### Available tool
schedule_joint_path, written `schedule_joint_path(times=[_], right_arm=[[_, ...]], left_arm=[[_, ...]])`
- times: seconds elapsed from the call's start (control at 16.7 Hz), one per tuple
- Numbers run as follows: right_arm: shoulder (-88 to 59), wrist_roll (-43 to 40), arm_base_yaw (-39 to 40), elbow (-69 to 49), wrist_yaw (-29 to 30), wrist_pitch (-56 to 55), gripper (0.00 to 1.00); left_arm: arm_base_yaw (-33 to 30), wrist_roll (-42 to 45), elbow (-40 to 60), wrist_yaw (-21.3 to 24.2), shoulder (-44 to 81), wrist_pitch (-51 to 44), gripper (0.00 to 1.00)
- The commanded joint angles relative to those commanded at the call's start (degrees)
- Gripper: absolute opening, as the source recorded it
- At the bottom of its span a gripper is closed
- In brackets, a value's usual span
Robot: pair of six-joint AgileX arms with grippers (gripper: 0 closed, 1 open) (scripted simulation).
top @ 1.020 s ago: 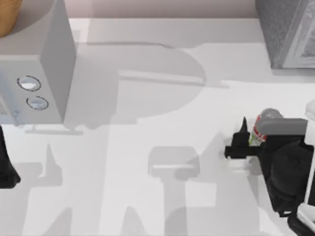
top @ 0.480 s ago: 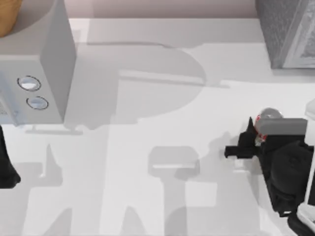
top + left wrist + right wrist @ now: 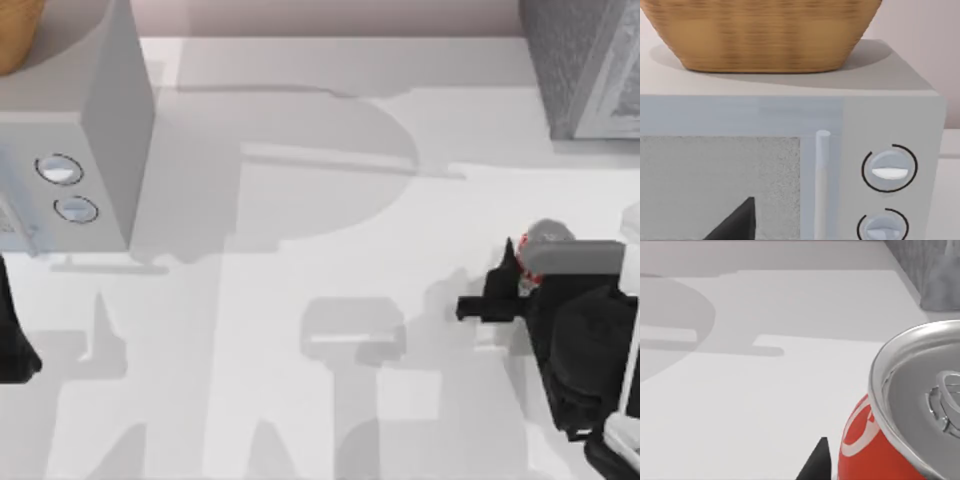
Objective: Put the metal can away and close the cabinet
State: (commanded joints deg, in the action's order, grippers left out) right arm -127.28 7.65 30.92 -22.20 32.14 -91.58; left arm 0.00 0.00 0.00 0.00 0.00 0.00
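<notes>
The table's [image 3: 330, 220] middle lies open; the microwave [image 3: 90, 130] (basket [image 3: 760, 35] on top) blocks the left, the cabinet [image 3: 585, 65] the far right corner.

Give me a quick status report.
Right gripper at the metal can, table's right side; grasp unconfirmed. Left arm parked by the microwave. Nothing in the way.

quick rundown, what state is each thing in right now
metal can: upright, silver top sealed, at the table's right side beside the right gripper
microwave: door closed, at the table's left
basket: sitting on top of the microwave
cabinet: at the far right corner, open or closed can't be told
left gripper: near the microwave's front
</notes>
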Motion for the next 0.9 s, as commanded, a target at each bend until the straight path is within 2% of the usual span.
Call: schedule_joint_path(times=[0.18,0.36,0.9], right_arm=[[2.04,0.00,0.00,-0.47,-0.07,1.99,0.00],[9.04,-0.01,0.00,-1.56,-0.21,9.08,0.00],[39.69,0.01,0.06,-4.79,-0.50,46.08,0.00]], left_arm=[[0.00,0.00,0.00,0.00,0.00,0.00,1.00],[0.00,0.00,0.00,0.00,0.00,0.00,1.00],[0.00,0.00,0.00,0.00,0.00,0.00,1.00]])
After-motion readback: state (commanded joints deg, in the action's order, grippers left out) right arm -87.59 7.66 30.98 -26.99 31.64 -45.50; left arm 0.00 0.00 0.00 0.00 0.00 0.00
